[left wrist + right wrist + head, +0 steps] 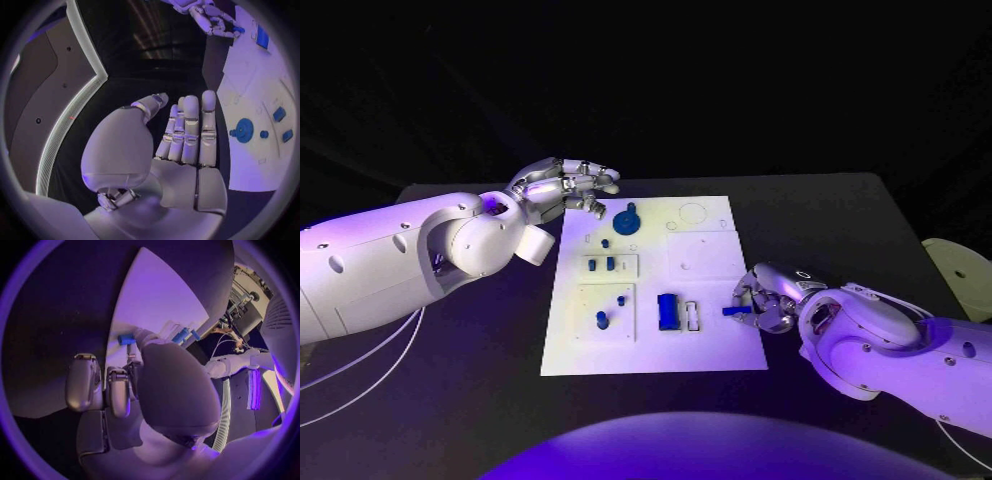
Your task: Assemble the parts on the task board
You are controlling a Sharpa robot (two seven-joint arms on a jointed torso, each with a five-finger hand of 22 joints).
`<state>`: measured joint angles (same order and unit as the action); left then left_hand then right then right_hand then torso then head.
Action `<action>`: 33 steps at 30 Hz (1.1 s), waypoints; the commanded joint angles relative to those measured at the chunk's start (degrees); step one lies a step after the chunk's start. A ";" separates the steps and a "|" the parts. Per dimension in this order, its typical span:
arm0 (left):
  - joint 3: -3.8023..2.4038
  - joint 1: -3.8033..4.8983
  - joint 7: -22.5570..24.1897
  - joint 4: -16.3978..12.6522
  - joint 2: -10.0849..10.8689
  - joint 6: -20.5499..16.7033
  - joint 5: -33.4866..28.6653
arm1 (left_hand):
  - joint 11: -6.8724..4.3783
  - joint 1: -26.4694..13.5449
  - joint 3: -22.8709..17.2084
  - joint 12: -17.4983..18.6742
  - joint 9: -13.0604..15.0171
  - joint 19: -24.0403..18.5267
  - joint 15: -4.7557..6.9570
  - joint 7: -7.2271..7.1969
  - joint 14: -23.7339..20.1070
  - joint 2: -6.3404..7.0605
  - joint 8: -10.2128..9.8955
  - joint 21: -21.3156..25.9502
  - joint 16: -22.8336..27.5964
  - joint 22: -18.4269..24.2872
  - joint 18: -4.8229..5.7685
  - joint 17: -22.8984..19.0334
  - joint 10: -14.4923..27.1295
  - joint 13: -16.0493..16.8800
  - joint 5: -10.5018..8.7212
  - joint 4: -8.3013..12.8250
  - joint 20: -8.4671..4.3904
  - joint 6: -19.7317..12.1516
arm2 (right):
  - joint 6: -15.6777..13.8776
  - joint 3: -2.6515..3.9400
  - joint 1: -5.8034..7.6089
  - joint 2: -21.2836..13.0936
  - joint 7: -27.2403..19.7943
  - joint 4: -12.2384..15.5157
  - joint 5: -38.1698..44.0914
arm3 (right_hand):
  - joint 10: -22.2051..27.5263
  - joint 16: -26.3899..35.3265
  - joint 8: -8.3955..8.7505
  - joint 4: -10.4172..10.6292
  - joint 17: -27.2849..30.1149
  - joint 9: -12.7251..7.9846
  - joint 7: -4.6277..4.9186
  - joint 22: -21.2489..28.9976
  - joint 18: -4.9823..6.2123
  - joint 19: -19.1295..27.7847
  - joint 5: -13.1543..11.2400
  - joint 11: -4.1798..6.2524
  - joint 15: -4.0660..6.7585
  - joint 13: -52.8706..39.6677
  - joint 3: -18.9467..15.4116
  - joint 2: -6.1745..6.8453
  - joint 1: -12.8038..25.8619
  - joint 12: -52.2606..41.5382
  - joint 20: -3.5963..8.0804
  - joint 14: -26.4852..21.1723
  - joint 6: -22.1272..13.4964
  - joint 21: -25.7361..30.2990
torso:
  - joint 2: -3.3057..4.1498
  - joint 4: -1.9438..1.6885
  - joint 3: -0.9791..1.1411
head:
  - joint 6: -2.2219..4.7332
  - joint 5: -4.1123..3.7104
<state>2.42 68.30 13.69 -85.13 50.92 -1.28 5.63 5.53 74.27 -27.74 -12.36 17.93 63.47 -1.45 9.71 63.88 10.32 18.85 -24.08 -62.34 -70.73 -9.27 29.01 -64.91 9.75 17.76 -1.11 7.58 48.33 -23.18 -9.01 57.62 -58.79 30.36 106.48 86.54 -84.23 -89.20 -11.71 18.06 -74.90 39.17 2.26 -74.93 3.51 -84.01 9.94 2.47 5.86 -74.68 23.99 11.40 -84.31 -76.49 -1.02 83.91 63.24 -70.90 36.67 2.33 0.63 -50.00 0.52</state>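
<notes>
Right robot hand (764, 300) at the task board (711, 352)'s right edge, lower right of frame, pinching a small blue part (736, 311) — keep it level, seat gently. Left robot hand (567, 187), upper left, released — fingers straight, holding nothing.

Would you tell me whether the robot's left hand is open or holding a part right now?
Open. In the left wrist view the left hand has straight fingers and a bare palm, holding nothing; it hovers beside the task board.
</notes>
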 commanded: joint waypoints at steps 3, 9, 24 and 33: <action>-0.04 0.02 0.55 -0.08 -0.16 0.29 -0.36 | 0.16 0.10 -0.19 -0.37 0.06 0.45 -0.09 0.01 -0.43 -0.65 0.22 0.26 0.12 0.07 -1.05 -0.10 0.43 0.08 0.41 0.28 -0.07 -0.46 | -0.07 -0.22 -0.12 -0.24 1.46 1.72 -0.28 | -1.07 0.06 -2.08 -4.45 -12.47 1.44 -0.08 -10.37 0.02 -0.93 1.24 -0.39 -0.44 -7.16 8.86 1.65 6.28 -0.32 0.13 5.54 -0.17 -0.64 | -0.05 -0.12 -0.07 | 0.00 -0.09; -0.04 0.02 0.53 -0.09 -0.27 0.32 -0.36 | 0.16 0.10 -0.19 -0.37 0.06 0.45 -0.09 0.01 -0.43 -0.65 0.22 0.26 0.12 0.07 -1.05 -0.10 0.43 0.08 0.41 0.28 -0.07 -0.46 | -1.60 -0.18 0.37 0.05 1.48 3.41 -2.24 | -1.28 -0.04 -2.81 -7.07 -12.80 2.69 -0.07 -10.49 -0.07 -1.09 2.48 -0.44 -0.45 -7.28 13.27 2.12 11.20 -0.59 0.12 5.61 -0.58 -1.12 | 0.05 -0.15 -0.04 | 0.00 -0.02; -0.04 0.02 0.45 -0.37 -0.17 0.35 -0.35 | 0.15 0.20 -0.26 -0.40 0.07 0.47 -0.08 0.01 -0.43 -0.70 0.26 0.28 0.12 0.06 -1.06 -0.12 0.45 0.08 0.46 0.36 -0.08 -0.49 | -2.30 -0.07 0.56 2.77 1.67 3.37 -6.77 | -1.77 -0.33 -2.57 -5.53 -13.66 2.32 0.06 -10.70 -0.22 -1.38 -0.07 -0.59 -0.60 -7.88 14.24 2.66 22.72 -1.63 -0.01 5.80 0.14 -2.01 | 0.15 -0.05 0.04 | 0.00 0.26; -0.04 0.03 0.39 -0.53 -0.20 0.42 -0.33 | 0.15 0.20 -0.26 -0.40 0.07 0.47 -0.08 0.01 -0.43 -0.70 0.26 0.28 0.12 0.06 -1.06 -0.12 0.45 0.08 0.46 0.36 -0.08 -0.49 | -1.45 -0.06 0.56 4.99 1.70 1.82 -7.85 | -2.24 -0.42 -2.24 -3.92 -13.93 1.62 -0.01 -10.77 -0.27 -1.47 -1.48 -0.55 -0.57 -8.70 13.06 2.29 26.04 -2.90 0.01 5.85 0.91 -2.31 | 0.18 -0.04 0.08 | 0.00 0.39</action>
<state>2.42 68.30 13.68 -85.48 50.81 -1.28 5.60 5.54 74.56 -27.91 -12.36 17.91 63.47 -1.45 9.71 63.88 10.04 18.84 -24.08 -62.34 -70.73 -9.26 28.96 -64.91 9.74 17.97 -0.94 7.58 48.34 -25.34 -9.08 58.19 -53.98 31.74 108.44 79.64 -84.12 -89.44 -14.28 13.85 -74.94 40.85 1.84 -74.91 3.51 -84.01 8.63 2.35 5.70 -74.94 37.01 13.73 -58.80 -79.09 -1.02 84.07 64.29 -72.89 36.83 2.28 0.70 -50.00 0.81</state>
